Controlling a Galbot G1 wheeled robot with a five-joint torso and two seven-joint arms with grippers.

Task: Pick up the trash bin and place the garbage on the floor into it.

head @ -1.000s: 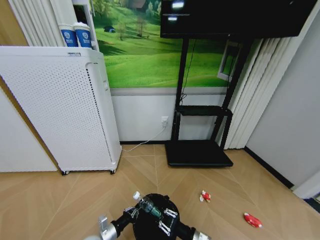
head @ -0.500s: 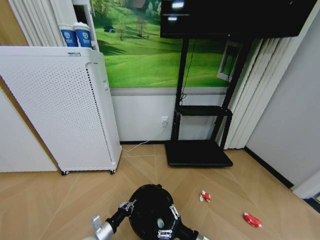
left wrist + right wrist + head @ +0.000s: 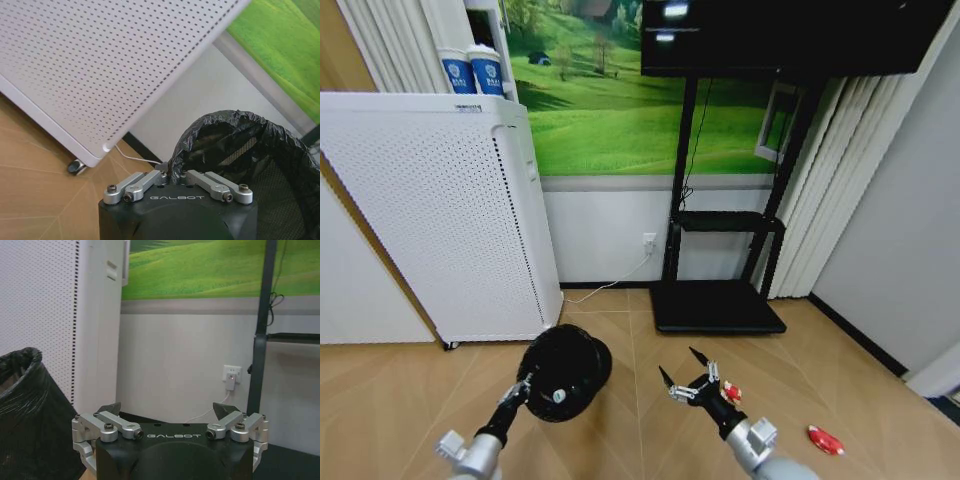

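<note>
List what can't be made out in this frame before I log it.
- Trash bin contents: head view, the interior is dark; left wrist view, the liner hides it.
- Litter scrap: head view, partly behind the right gripper.
- Red wrapper: head view, too small to read.
- Left gripper: clamped on the bin's rim.

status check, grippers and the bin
Left gripper shut on trash bin rim, bin held off the floor. Right gripper open, empty, above red-and-white wrapper. Red scrap on floor farther right. Nothing in the way.
</note>
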